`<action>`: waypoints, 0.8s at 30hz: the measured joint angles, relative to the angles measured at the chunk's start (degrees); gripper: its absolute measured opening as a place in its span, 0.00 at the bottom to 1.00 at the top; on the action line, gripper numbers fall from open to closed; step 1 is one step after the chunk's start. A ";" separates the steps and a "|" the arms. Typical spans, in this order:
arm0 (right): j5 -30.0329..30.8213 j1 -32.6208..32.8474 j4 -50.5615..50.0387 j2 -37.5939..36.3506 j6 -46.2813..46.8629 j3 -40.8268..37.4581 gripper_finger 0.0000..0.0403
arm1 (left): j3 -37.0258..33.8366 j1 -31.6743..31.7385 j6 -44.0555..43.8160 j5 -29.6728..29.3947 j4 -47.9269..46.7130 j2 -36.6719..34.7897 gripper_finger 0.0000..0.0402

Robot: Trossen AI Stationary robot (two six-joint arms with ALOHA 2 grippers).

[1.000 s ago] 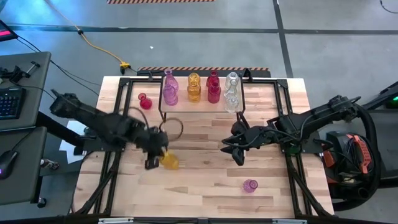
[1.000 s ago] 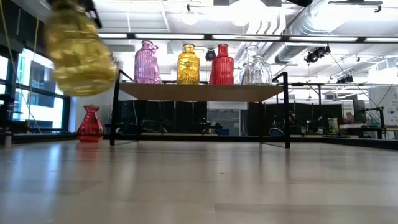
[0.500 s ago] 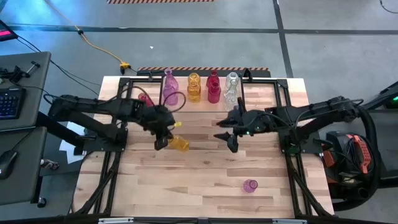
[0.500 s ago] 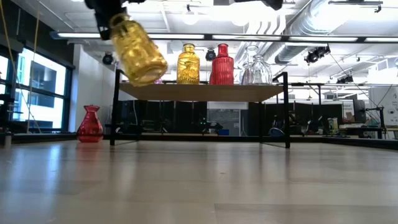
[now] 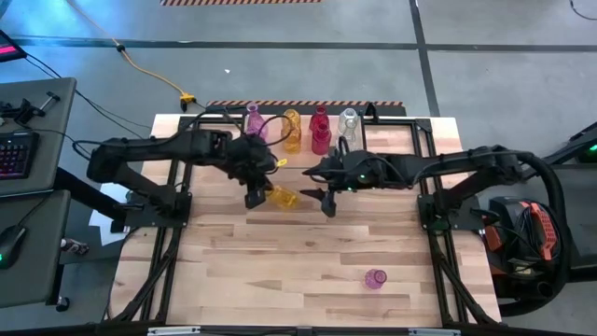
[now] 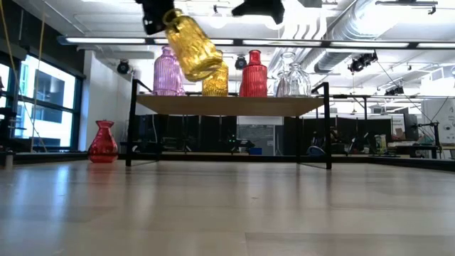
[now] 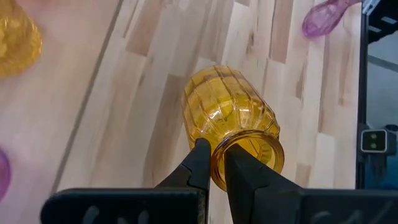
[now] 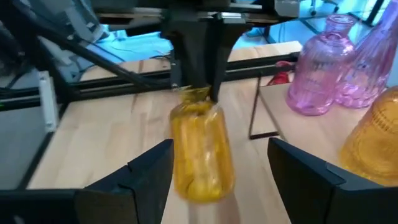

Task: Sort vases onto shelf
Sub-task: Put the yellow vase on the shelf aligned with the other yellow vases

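Left gripper (image 5: 254, 191) clenched on amber vase (image 5: 282, 197) rim, has carried it from table middle up beside shelf (image 5: 303, 149). Right gripper (image 5: 324, 198) now spread wide, closing in (handover likely).

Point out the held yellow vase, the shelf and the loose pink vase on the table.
Yellow vase (image 6: 193, 48), low view, on its ribbed body.
Shelf (image 6: 234, 105), low view, on the front edge of its wooden top.
Pink vase (image 5: 375, 279), high view, on its body, lying near the table's front edge.
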 joint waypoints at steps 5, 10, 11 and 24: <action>-0.07 -1.85 4.21 3.12 -1.25 0.00 0.60 | 2.73 1.25 1.04 -0.03 -0.16 2.50 0.04; -3.59 -2.64 6.36 4.55 -3.05 0.00 0.60 | 4.97 2.39 1.67 -0.02 -0.12 4.29 0.04; -4.10 -2.68 6.38 4.79 -3.52 0.00 0.60 | 5.34 2.60 1.86 -0.02 -0.13 4.65 0.04; -4.09 -2.68 9.05 5.85 -6.63 0.00 0.60 | 10.02 2.87 3.08 0.01 0.14 9.22 0.04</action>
